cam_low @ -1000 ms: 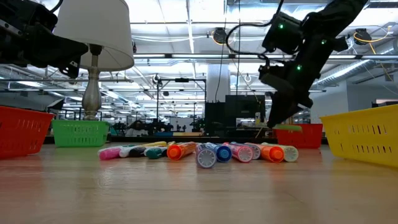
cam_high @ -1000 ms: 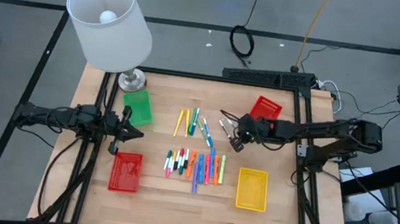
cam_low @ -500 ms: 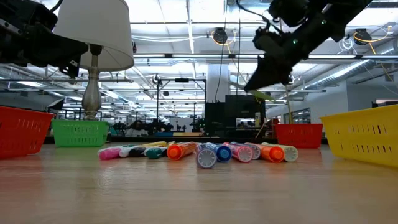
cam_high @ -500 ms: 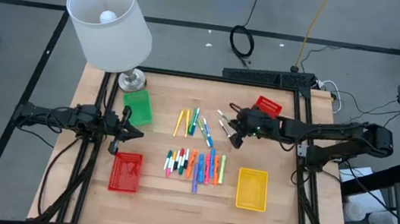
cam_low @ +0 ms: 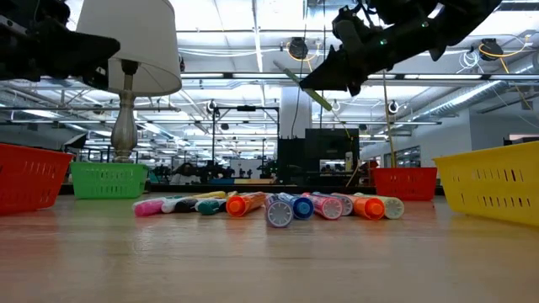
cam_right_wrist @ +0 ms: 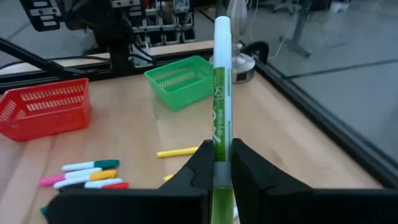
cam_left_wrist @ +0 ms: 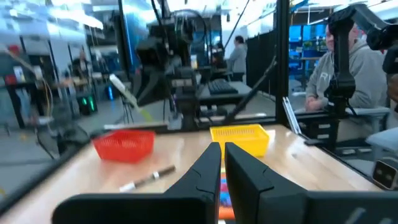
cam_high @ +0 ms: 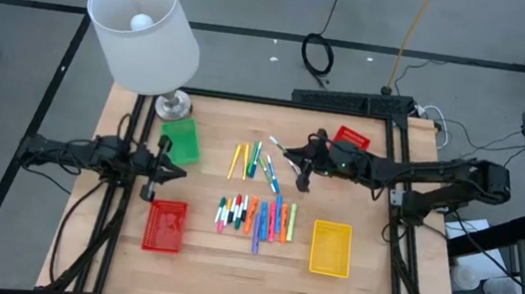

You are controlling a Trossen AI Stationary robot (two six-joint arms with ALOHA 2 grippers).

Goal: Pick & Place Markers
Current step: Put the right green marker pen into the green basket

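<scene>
Wooden table (cam_high: 200, 245) under open workshop ceiling. Green marker (cam_right_wrist: 221, 93), white-capped, pinched between closed fingers of right gripper (cam_high: 299, 162), raised above tabletop, tilted. Remaining markers (cam_high: 256, 217) lying in a row at mid-table, a few more (cam_high: 251, 161) just beyond. Left gripper (cam_high: 172, 168) closed, empty, hovering between green basket (cam_high: 181, 141) and red basket (cam_high: 164, 226).

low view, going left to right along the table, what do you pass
red basket → green basket → row of markers → second red basket → yellow basket
</scene>
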